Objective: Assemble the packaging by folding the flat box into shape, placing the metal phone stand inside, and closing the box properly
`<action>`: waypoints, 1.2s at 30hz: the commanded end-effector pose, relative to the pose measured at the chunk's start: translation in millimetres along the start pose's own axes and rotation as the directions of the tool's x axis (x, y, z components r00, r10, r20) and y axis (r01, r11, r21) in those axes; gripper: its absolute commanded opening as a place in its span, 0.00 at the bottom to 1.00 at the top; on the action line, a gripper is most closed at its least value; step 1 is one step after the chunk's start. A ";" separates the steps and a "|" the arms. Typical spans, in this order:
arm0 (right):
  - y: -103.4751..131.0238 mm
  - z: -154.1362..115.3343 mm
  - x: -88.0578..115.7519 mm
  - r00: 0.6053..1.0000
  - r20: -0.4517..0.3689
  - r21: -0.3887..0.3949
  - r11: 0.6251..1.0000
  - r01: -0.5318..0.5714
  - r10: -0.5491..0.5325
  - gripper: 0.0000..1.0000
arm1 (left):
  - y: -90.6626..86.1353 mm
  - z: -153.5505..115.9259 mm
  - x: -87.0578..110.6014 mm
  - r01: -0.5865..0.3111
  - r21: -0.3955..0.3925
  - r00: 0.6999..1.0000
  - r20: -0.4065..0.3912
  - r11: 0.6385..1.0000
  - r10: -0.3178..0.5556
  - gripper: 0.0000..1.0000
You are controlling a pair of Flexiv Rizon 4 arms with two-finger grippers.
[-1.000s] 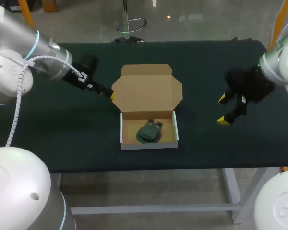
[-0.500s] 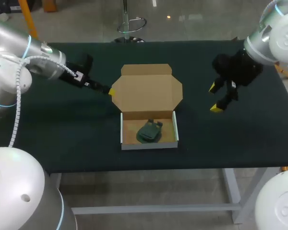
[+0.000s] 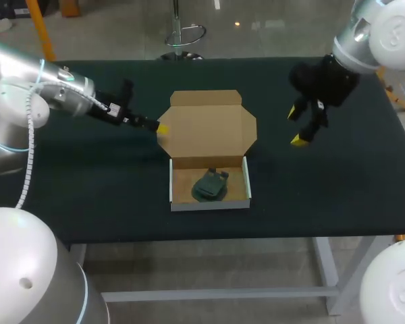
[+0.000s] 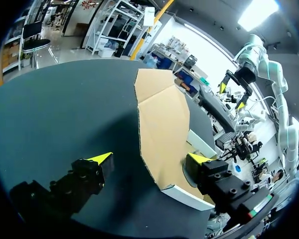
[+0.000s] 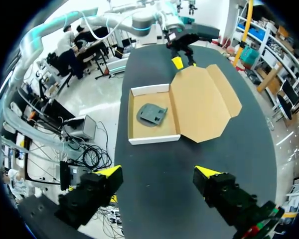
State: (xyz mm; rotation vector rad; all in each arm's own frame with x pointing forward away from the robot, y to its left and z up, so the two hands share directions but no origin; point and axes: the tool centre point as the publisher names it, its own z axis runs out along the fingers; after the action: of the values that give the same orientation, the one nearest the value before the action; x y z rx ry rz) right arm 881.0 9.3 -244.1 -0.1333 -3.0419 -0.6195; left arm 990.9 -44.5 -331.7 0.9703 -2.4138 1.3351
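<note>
From above, the box (image 3: pixel 210 204) sits open in the middle of the dark table (image 3: pixel 88 182), plain brown inside with white outer walls. Its lid (image 3: pixel 206 127) is open and leaning back above the table, away from me. The phone stand (image 3: pixel 210 185) lies inside the box, near the middle of its floor. My left gripper (image 3: pixel 159 127) is at the lid's left edge, one yellow tip right against the cardboard. My right gripper (image 3: pixel 297 125) hangs over the table to the right of the lid, well apart from it, with its fingers spread.

From my left wrist, the left gripper (image 4: pixel 149 160) is spread wide. The lid's (image 4: pixel 162 124) near edge runs between its two fingers; I cannot tell whether either finger touches it. A white wall of the box (image 4: pixel 187 193) shows just beside one finger.

From my right wrist, the right gripper (image 5: pixel 158 174) is spread, with nothing between its fingers. The box (image 5: pixel 153 139) lies ahead of it with the phone stand (image 5: pixel 152 114) inside and the lid (image 5: pixel 204 102) slanting up beside it. The left gripper (image 5: pixel 182 52) sits at the lid's far edge.
</note>
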 end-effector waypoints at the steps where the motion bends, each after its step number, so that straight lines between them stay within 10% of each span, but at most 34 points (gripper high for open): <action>1: 7.4 -2.8 -8.0 0.998 -0.064 0.017 1.000 0.002 -0.001 1.00 | -2.0 8.7 -3.2 0.001 0.016 0.999 -0.043 1.000 -0.001 1.00; 23: 28.2 -3.3 -29.8 0.998 -0.057 0.097 0.995 0.010 -0.005 1.00 | -8.8 35.7 7.9 -0.028 0.088 0.987 -0.156 0.996 0.042 0.92; 36: 38.0 -2.5 -30.8 0.998 -0.061 0.120 0.993 0.016 -0.009 1.00 | -15.0 42.7 18.3 -0.110 0.123 0.967 -0.216 0.986 0.135 0.65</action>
State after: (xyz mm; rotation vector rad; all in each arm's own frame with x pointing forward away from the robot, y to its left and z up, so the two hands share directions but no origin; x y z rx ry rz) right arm 913.7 37.6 -231.1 -0.0921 -3.0183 -0.4453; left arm 987.8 -93.7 -334.4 0.6800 -2.2893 1.5410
